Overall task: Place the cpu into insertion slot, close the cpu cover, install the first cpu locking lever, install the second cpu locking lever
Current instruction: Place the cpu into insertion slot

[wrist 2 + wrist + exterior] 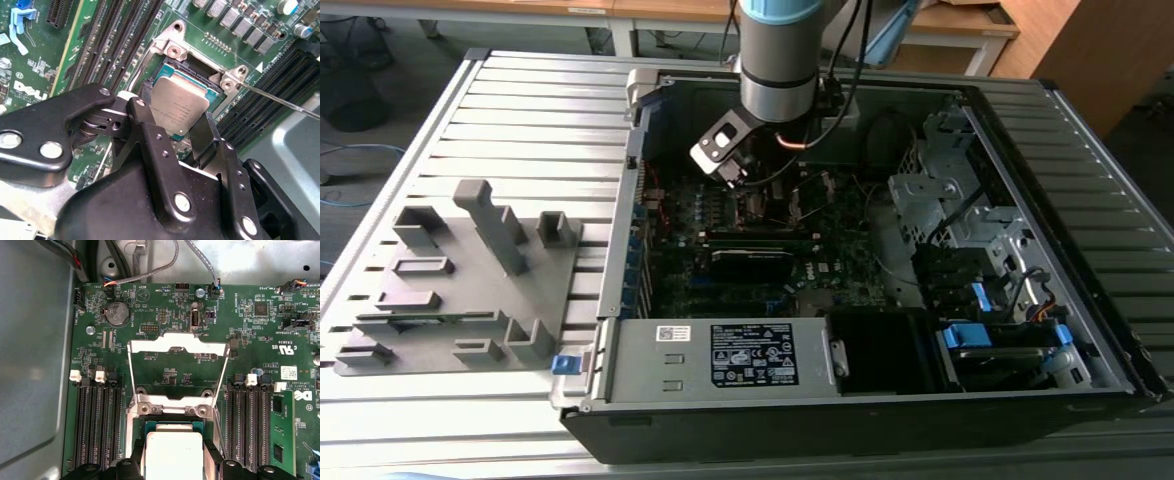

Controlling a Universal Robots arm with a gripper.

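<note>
Grip of black two-fingered tool [175, 114] narrow, closed on small flat square cpu [180, 105] with dull grey metal top, pinched by opposite edges between fingers [150, 134]. Right beneath tool: small square black insertion slot [171, 65] with metal rim, cpu at its mouth; seated or not, cannot tell. Just beyond fingertips: thin silver metal frame of cpu cover [175, 343], standing open. Either side of tool: long black memory slots [95, 425].
</note>
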